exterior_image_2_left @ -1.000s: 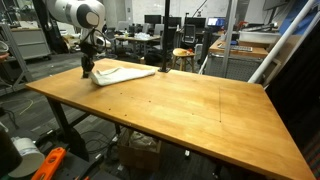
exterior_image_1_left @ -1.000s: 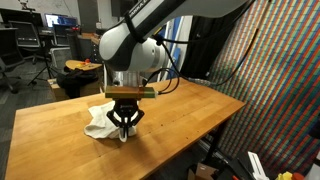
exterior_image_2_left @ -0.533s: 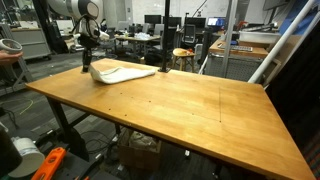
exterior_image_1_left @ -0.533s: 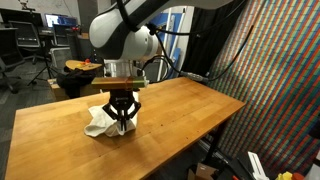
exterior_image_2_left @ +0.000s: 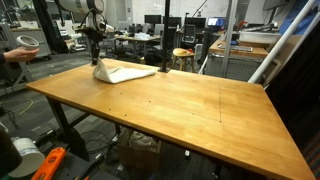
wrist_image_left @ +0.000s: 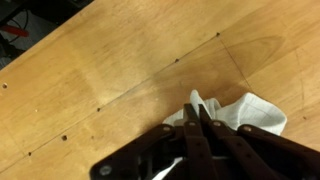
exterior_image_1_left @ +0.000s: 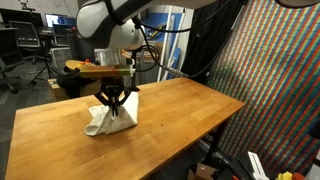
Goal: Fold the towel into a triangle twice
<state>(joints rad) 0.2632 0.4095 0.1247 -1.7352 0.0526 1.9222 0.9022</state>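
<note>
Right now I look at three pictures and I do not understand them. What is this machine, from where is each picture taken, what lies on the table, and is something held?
The machine is a robot arm with a two-fingered gripper at its end. Two pictures come from cameras that stand outside the robot and look at the wooden table from different places. The third comes from a camera on the wrist, looking down past the dark fingers. On the table lies one white towel. The gripper is shut on a part of the towel and holds that part raised, while the rest of the cloth lies on the wood.
</note>
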